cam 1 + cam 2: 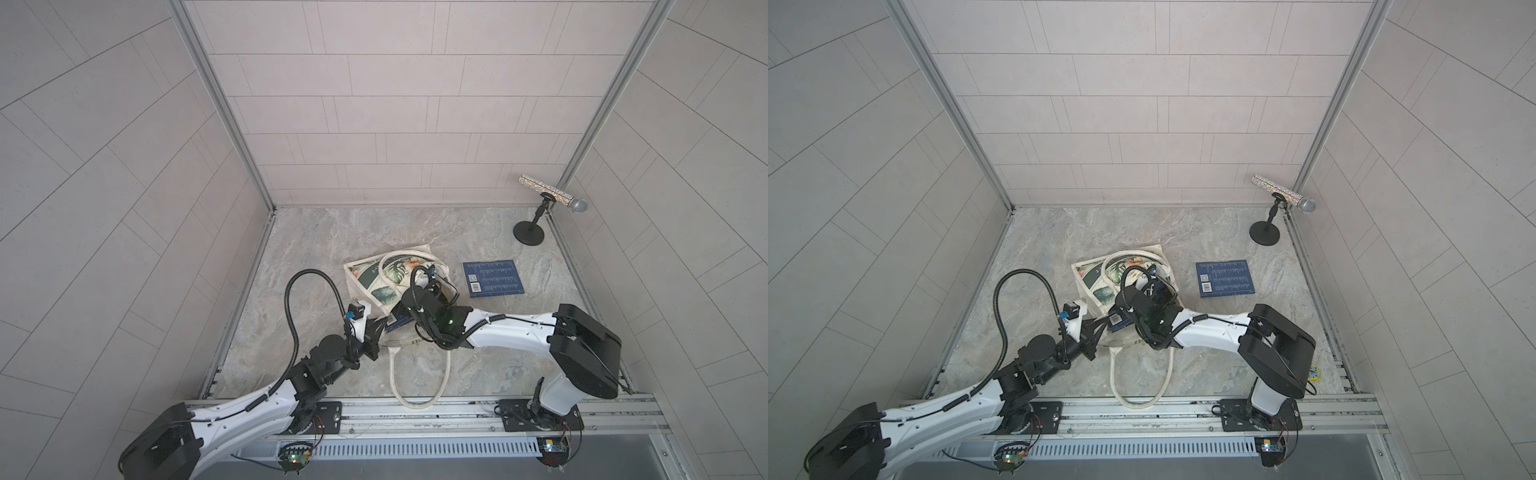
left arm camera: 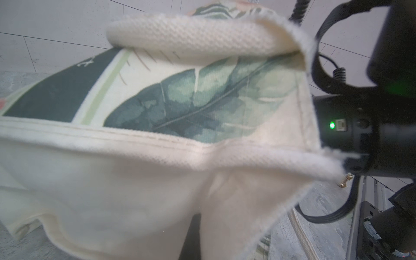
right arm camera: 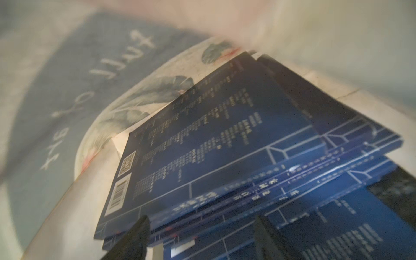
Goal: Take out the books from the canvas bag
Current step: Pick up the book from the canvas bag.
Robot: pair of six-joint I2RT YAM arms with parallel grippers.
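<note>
Clamping 1 canvas bag is left gripper; right gripper gapes before at least 4 visible books.

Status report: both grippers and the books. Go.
Left gripper shut, seemingly pinching canvas bag rim. Right gripper open inside bag, jaws astride stacked books. One book out on table. Bag fabric close around right gripper.

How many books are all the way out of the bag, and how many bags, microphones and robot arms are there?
1 canvas bag
1 navy book out of it
1 microphone on a stand
2 robot arms: left arm, right arm
Total: 5
More books inside, too hidden to count.
</note>
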